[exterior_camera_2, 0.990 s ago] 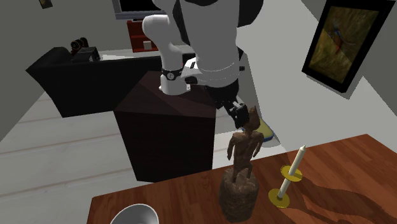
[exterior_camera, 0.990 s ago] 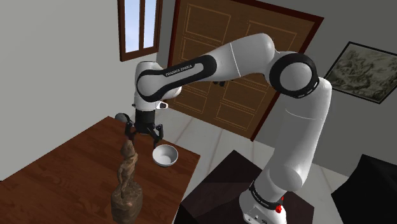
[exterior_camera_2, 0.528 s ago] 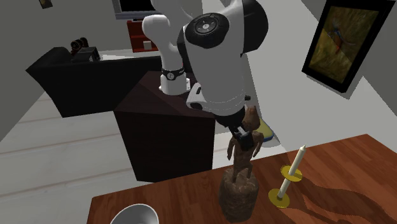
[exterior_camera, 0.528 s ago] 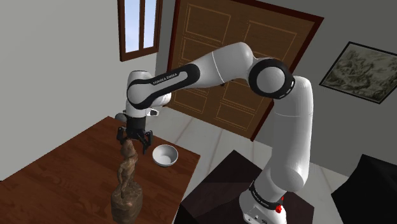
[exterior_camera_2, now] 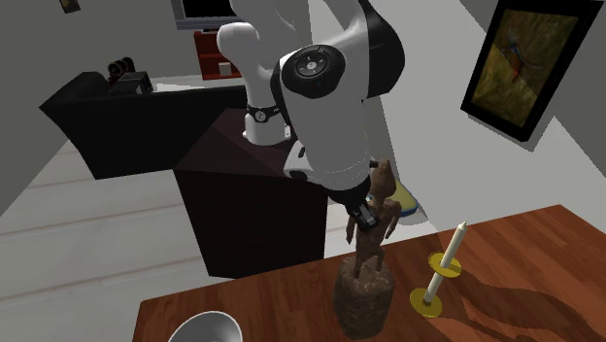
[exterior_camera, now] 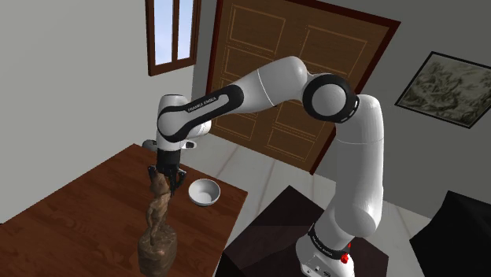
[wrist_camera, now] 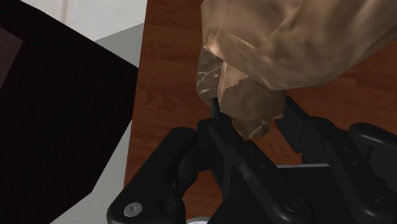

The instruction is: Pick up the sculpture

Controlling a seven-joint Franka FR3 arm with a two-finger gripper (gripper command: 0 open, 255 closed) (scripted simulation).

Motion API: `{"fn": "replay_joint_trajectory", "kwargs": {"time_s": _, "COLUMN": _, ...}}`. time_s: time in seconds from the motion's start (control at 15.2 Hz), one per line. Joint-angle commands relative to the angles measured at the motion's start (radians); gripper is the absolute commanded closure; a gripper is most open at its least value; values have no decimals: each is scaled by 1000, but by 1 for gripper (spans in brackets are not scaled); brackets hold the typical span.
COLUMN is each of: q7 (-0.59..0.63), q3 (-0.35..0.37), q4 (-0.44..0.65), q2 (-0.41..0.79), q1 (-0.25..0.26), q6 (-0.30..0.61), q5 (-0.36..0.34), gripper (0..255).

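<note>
Since half a second ago the arm has sunk a little further and the gripper (exterior_camera: 167,179) has drawn in around the upper body of the sculpture (exterior_camera: 157,224), which stands upright on its rough base near the front edge of the wooden table (exterior_camera: 79,204). In the wrist view we see the fingers (wrist_camera: 229,137) set against either side of part of that brown body, pinching it as far as we can judge. The figure is tall, narrow and heavy at the bottom, so we think the hold should be firm before any lift, and the rise should go straight up; a slanted pull from so high a grip could let the base swing or slip free. The white bowl (exterior_camera: 204,192) sits just beyond the sculpture toward the shoulder view's right, and we see nothing in it. In the second exterior view a small yellow holder (exterior_camera_2: 425,301) beside the base carries one white candle (exterior_camera_2: 449,255), close enough that a swinging base might knock it.
</note>
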Motion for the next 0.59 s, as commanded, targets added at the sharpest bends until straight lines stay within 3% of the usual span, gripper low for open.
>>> {"fn": "replay_joint_trajectory", "kwargs": {"time_s": 0.0, "q7": 0, "q3": 0, "q4": -1, "q2": 1, "q1": 0, "q6": 0, "q5": 0, "gripper": 255}}
{"fn": "replay_joint_trajectory", "kwargs": {"time_s": 0.53, "q7": 6, "q3": 3, "q4": 7, "q2": -13, "q1": 0, "q6": -21, "q5": 2, "gripper": 255}}
